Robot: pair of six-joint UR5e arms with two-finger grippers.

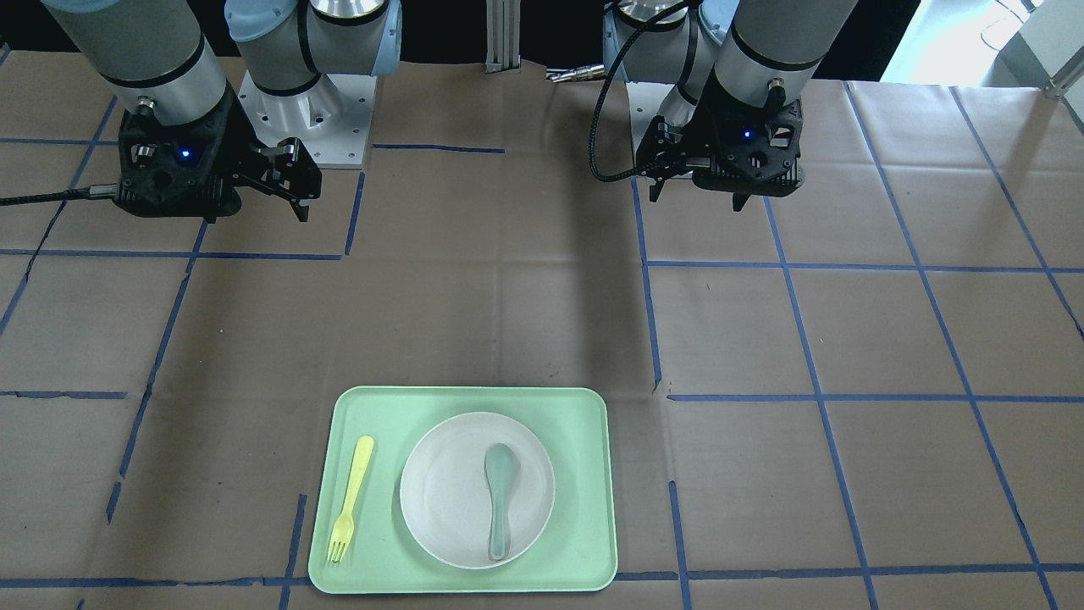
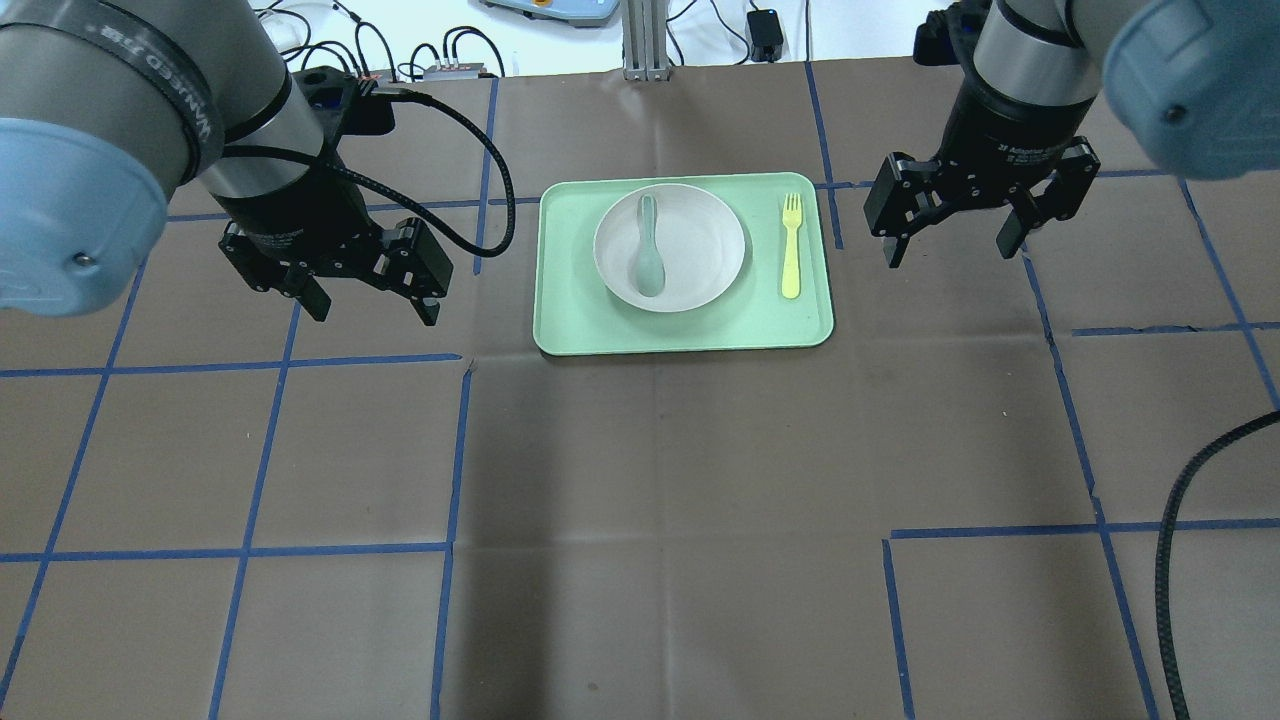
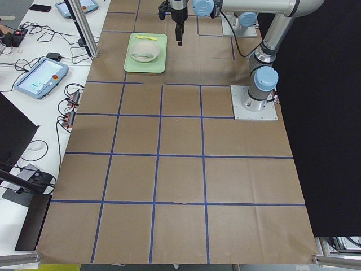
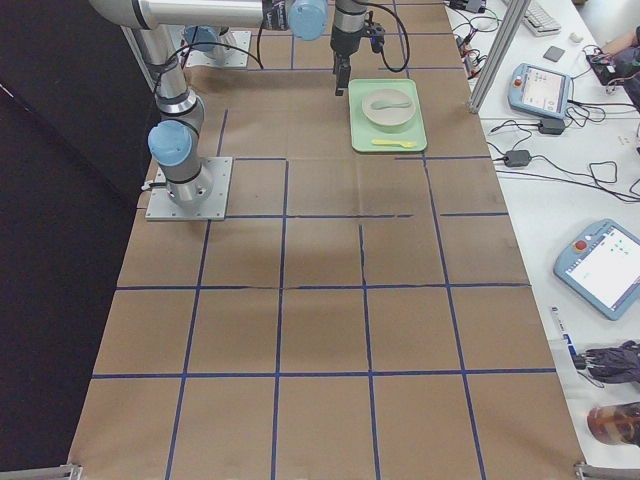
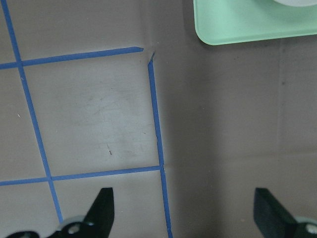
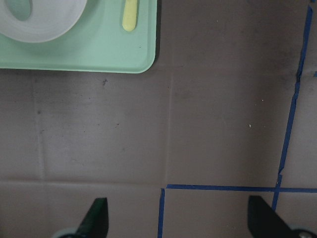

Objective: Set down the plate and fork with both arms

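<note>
both grippers hang over the brown table. left gripper (image 2: 375,305): fingers spread wide, nothing in them. right gripper (image 2: 950,250): same, splayed apart and empty. between the two pairs of fingers lies the green tray (image 2: 570,320). the plate (image 2: 700,250) rests on it with a grey-green spoon (image 2: 648,250) inside. the fork (image 2: 791,245) lies flat beside the plate, nearer the right fingers.

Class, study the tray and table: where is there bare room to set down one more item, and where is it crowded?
Free: the broad stretch of table on the robot's side of the tray, between the left gripper and right gripper; also the tray's strip along that same edge. Crowded: the plate carries the spoon, with the fork close beside.
</note>
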